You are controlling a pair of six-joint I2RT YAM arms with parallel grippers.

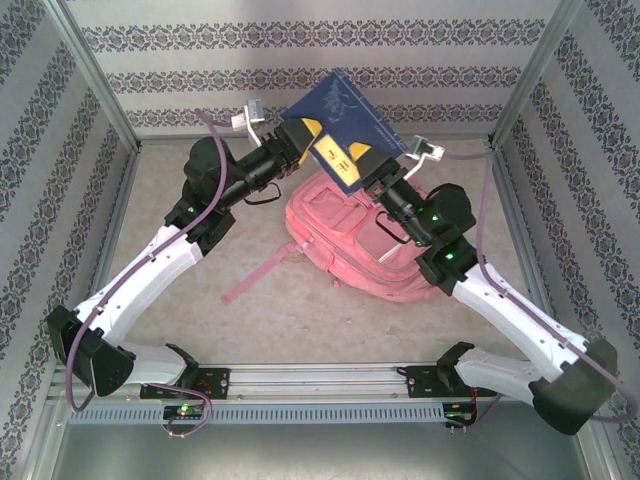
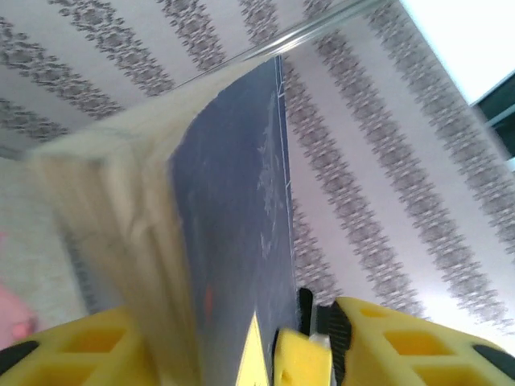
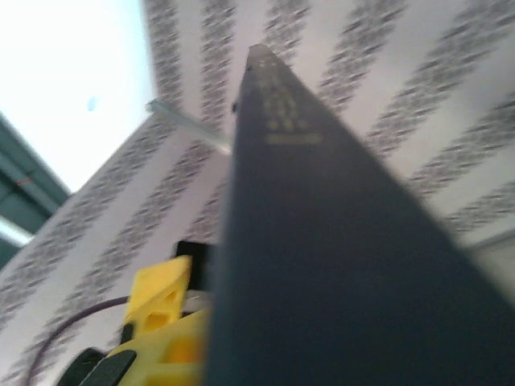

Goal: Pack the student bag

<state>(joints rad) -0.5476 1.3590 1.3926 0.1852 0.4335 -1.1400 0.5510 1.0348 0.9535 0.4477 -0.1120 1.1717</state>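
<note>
A handover is in hand, not yet the packing itself. In the overhead view a dark blue book [image 1: 340, 105] is held up in the upper middle of the frame, with both grippers at its lower edge. The pink backpack [image 1: 345, 235] lies flat on the table [image 1: 200, 300] at the centre of the frame, just below the book.

The left gripper [image 1: 322, 145] straddles the book with its jaws parted. In its own camera a gap shows between the cover and the finger [image 2: 386, 342] at lower right, so it looks loose rather than clamped. The right gripper [image 1: 365, 165] appears clamped on the book. Its visible finger [image 3: 161, 305] lies against the cover at lower left of its view, and the other finger is hidden behind the book.

Next, I judge, the left arm must back clear of the book without dragging it. The right arm then lowers the book to the backpack's opening, which I cannot make out from here.
</note>
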